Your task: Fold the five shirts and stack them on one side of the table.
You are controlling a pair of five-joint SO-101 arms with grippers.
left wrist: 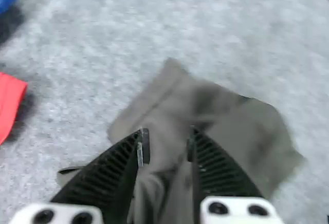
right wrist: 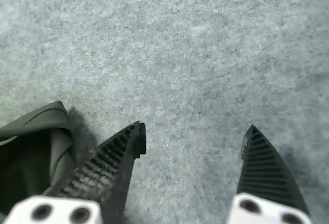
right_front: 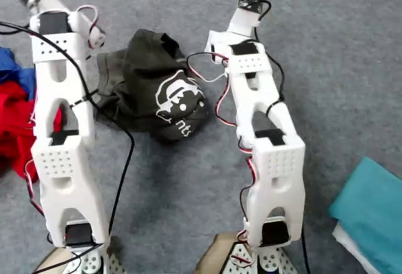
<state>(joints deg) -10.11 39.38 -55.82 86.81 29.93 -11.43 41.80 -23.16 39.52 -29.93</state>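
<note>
The grey table (right_front: 339,54) has lots of bare room on the far side, past the right arm (right_front: 264,117), and more bare room near the front between the two arms. The left edge is crowded. A red shirt (right_front: 12,129) and a blue shirt (right_front: 9,63) lie there in a heap and run off the edge. At the right edge a teal shirt (right_front: 370,205) lies flat, with a white cloth (right_front: 352,242) poking out under it (I cannot tell if that is a shirt too).

The dark shirt (right_front: 157,92) sits crumpled in the middle, between the left arm (right_front: 59,129) and the right arm.

The high view does not show the fingers well, but the wrist views do. In the left wrist view the left gripper (left wrist: 164,147) is closing on a fold of the dark shirt, and the cloth runs between its two black fingers. That view also shows a bit of the red and blue shirts off to one side. In the right wrist view the right gripper (right wrist: 194,142) is spread wide with nothing in it, over bare table, and a corner of the dark shirt lies just beside one finger.

Count: two arms, two grippers, one dark shirt, one red, one blue, one teal, one white cloth.
</note>
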